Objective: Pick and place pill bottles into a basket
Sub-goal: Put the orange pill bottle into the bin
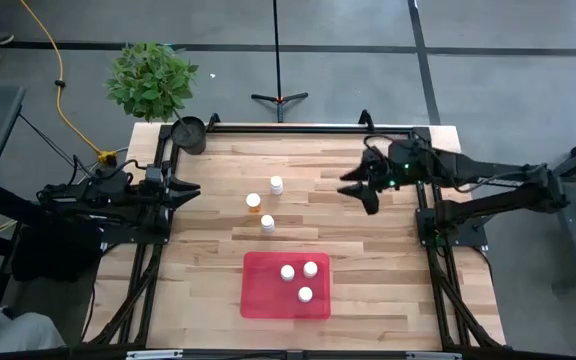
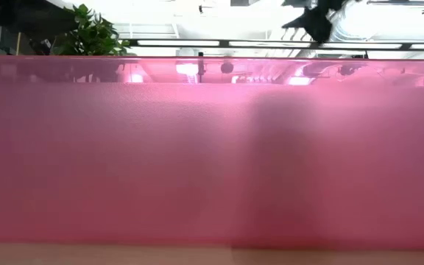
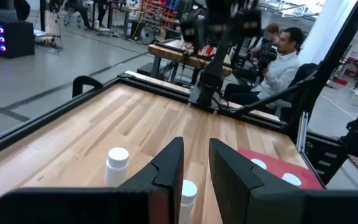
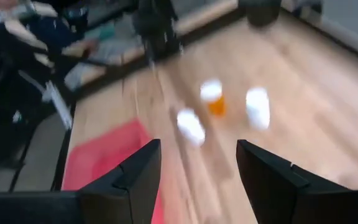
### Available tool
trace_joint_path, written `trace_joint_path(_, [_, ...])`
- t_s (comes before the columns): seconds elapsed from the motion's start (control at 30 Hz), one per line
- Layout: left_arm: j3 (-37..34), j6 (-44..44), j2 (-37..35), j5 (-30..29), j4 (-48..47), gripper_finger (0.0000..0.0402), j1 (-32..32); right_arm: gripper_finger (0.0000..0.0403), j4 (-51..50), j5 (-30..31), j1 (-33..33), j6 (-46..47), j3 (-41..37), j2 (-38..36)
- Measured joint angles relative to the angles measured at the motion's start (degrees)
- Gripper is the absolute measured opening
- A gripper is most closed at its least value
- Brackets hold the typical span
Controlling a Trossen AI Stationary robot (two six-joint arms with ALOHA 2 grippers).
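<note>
Standing left of the right end effector [image 1: 361,189] (open): 3 pill bottles [image 1: 267,223].

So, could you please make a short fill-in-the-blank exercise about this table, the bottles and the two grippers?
1. Inside the red tray stand ___ pill bottles.
2. The bottle with the orange body stands on the ___, outside the tray.
3. The right gripper hangs above the table with its fingers ___ and holds nothing.
4. The left gripper waits at the table's left ___.

Missing words: three; table; open; edge
</note>
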Motion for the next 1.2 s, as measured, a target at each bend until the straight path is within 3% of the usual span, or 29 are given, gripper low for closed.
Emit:
trace_joint_path(0.27, [0.0, 0.66, 0.0, -6.69, -0.04, 0.0111, 0.0, 0.0199, -3.51, -10.02, 0.01, 1.28, -11.7, -1.13])
trace_joint_path(0.47, [0.0, -0.06, 0.72, -8.41, 2.16, 0.0111, 0.0, 0.0199, 3.56, -15.27, 0.03, 5.12, -20.18, -7.87])
trace_joint_path(0.7, [0.02, 0.31, 6.44, -8.76, 6.11, 0.0111, 0.0, 0.0199, 2.14, -11.83, -0.07, 7.2, -26.0, -21.75])
trace_joint_path(1.03, [0.01, 1.92, 21.2, -8.94, 15.97, 0.0111, 0.0, 0.0199, -4.54, 2.19, -0.41, 3.2, -26.19, -38.94])
trace_joint_path(1.2, [0.0, 1.92, 25.71, -8.88, 19.98, 0.0111, 0.0, 0.0199, -11.72, 3.77, -0.41, 4.27, -26.19, -45.75])
